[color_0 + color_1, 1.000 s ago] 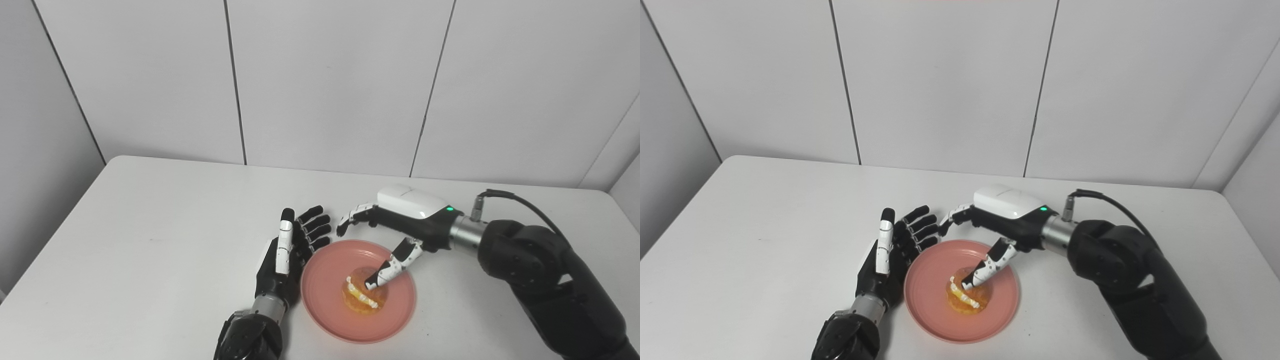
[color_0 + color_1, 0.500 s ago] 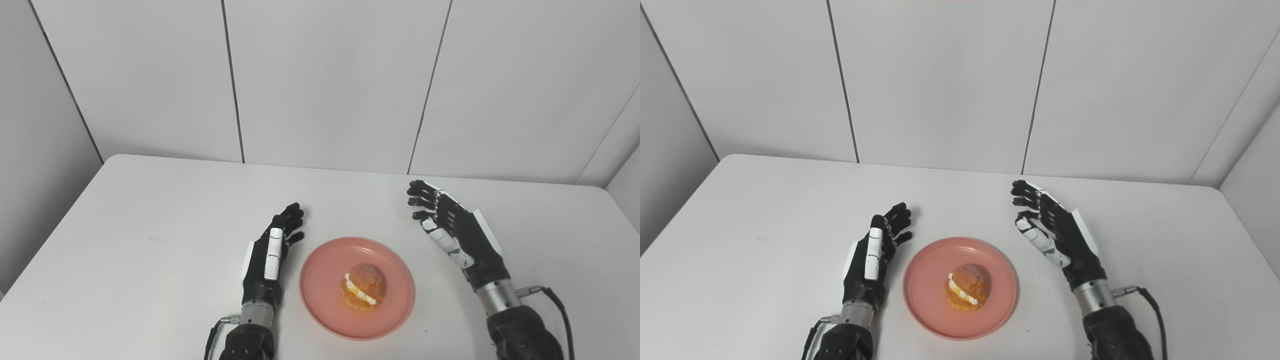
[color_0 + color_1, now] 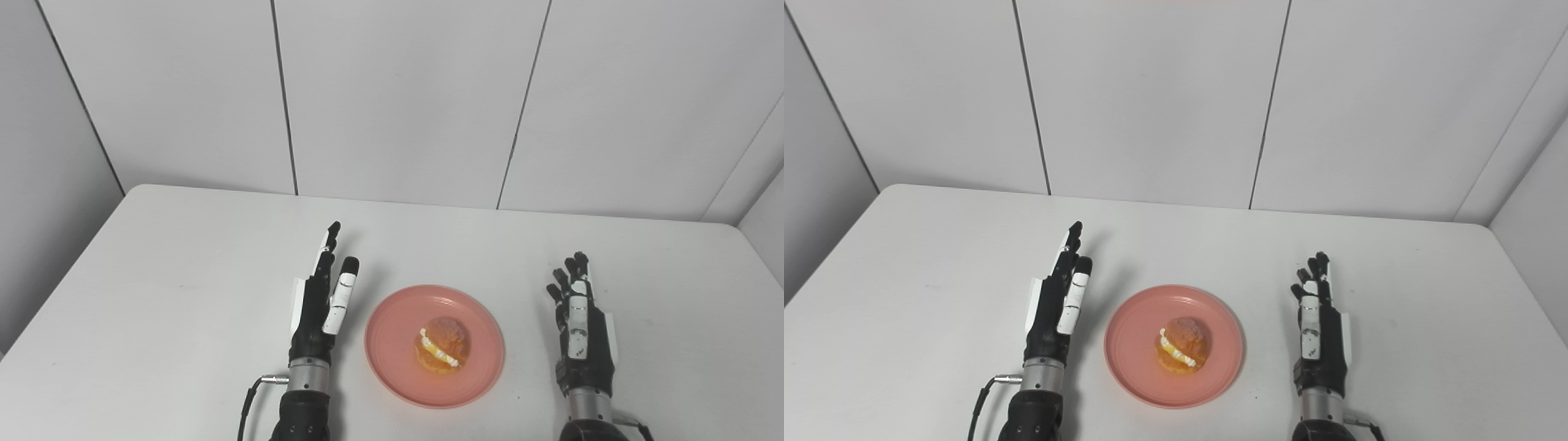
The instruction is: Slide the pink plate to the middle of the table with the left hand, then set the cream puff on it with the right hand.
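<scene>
Resting on the pink plate (image 3: 392,361), slightly right of its centre: cream puff (image 3: 442,344), upright, cream seam showing. Plate flat on the surface (image 3: 184,288), roughly midway between left and right edges, nearer the front edge than the back.

Left robot hand (image 3: 320,306): empty, fingers straight and apart, edge-on just beside the plate's left rim, not touching. Right robot hand (image 3: 579,324): empty, fingers extended and slightly spread, near the plate's right rim but clear of it.

Judged: both task parts look done; step in hand reads as clearing away. To do it well: draw both arms straight back toward the front edge, fingers kept extended, no sweep inward across the rim. Left side needs more care, sitting closest to the plate; a brush there could nudge the plate off centre or tip the puff. Cable at left wrist (image 3: 252,392) worth keeping off the surface near the plate.
</scene>
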